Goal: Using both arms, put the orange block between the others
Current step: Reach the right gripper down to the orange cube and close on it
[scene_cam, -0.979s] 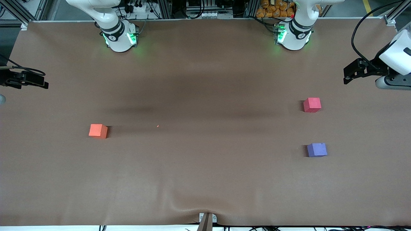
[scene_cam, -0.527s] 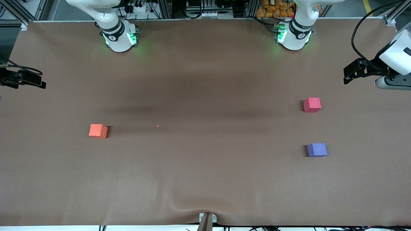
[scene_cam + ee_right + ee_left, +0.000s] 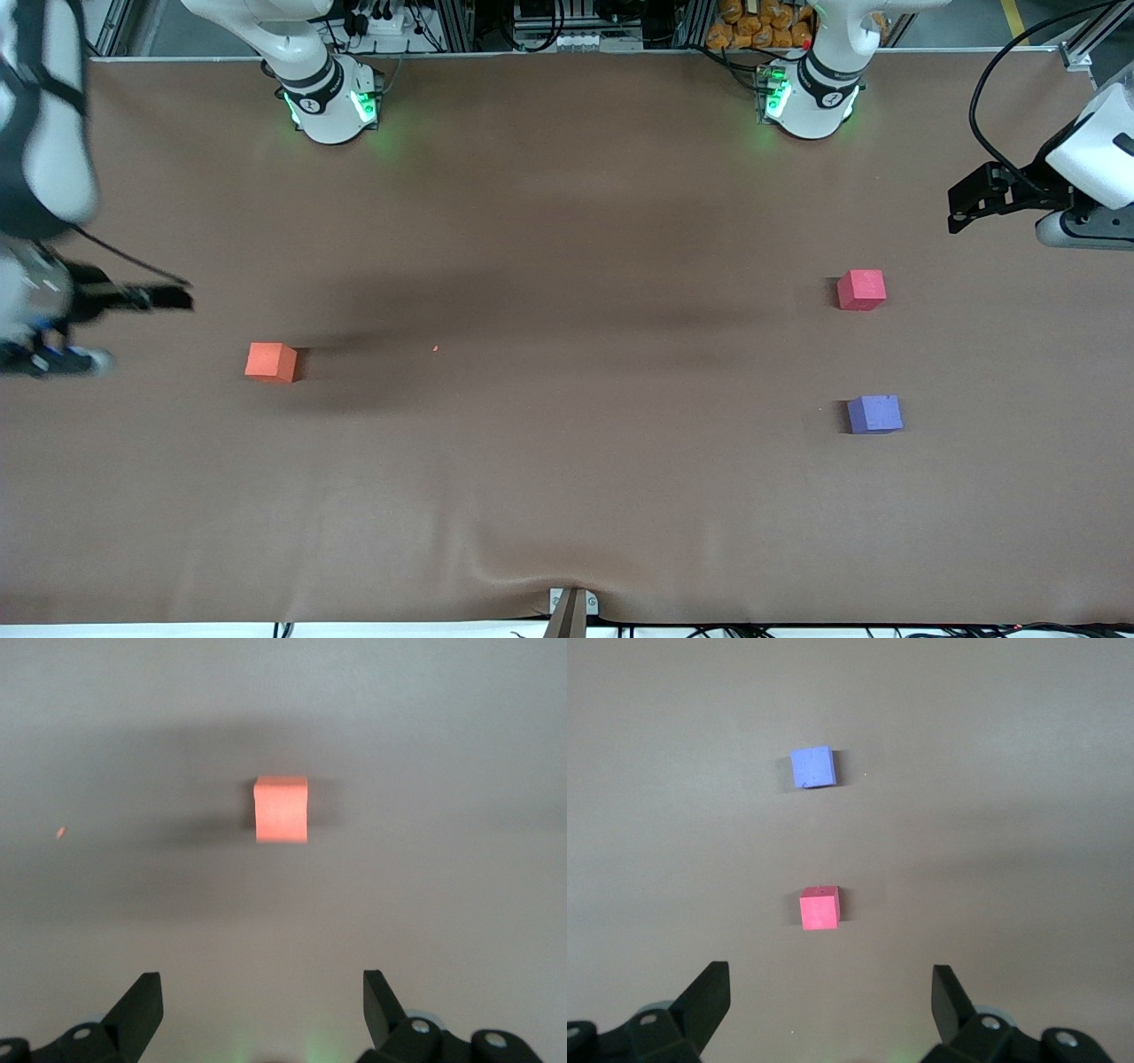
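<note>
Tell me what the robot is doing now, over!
Both pincers open, empty: right pincer up near orange block; left pincer waits over red cube and purple cube. Gap between them free.

orange block (image 3: 270, 361): bright orange, plain
pinkish-red cube (image 3: 861, 290): pinkish red, plain
purple-blue cube (image 3: 874, 414): purple-blue, plain
table (image 3: 567, 496): flat brown cover
arms (image 3: 301, 53): white, black bands, green-lit bases

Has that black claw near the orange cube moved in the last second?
Yes. The right gripper has swung in toward the orange block, which stayed put.
</note>
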You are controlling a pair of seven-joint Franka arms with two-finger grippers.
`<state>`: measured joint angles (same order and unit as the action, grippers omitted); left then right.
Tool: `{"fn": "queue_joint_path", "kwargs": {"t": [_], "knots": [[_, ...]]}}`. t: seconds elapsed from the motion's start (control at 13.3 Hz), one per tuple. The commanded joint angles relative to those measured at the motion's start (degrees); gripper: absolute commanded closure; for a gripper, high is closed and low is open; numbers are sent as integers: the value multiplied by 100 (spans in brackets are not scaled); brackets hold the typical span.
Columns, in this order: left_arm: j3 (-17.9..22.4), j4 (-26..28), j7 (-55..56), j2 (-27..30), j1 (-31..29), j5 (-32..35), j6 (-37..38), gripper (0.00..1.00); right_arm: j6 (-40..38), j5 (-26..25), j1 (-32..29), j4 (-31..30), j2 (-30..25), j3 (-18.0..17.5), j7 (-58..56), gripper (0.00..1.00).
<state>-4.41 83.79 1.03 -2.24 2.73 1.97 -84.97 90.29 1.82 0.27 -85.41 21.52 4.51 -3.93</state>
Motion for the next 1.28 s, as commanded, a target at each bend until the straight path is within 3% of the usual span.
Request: {"fn": "queue_joint_path", "kwargs": {"t": [0.0, 0.68, 1.21], "knots": [[-7, -47, -103, -5, -36, -100, -2, 0, 646, -42, 61, -299, 369, -3, 6, 0], [-7, -47, -86, -14, -36, -91, -2, 0, 1710, -51, 9, -388, 1608, -3, -38, 0], [-7, -47, -59, -14, -36, -83, -2, 0, 2054, -50, -18, -687, 1873, -3, -38, 0]]}}
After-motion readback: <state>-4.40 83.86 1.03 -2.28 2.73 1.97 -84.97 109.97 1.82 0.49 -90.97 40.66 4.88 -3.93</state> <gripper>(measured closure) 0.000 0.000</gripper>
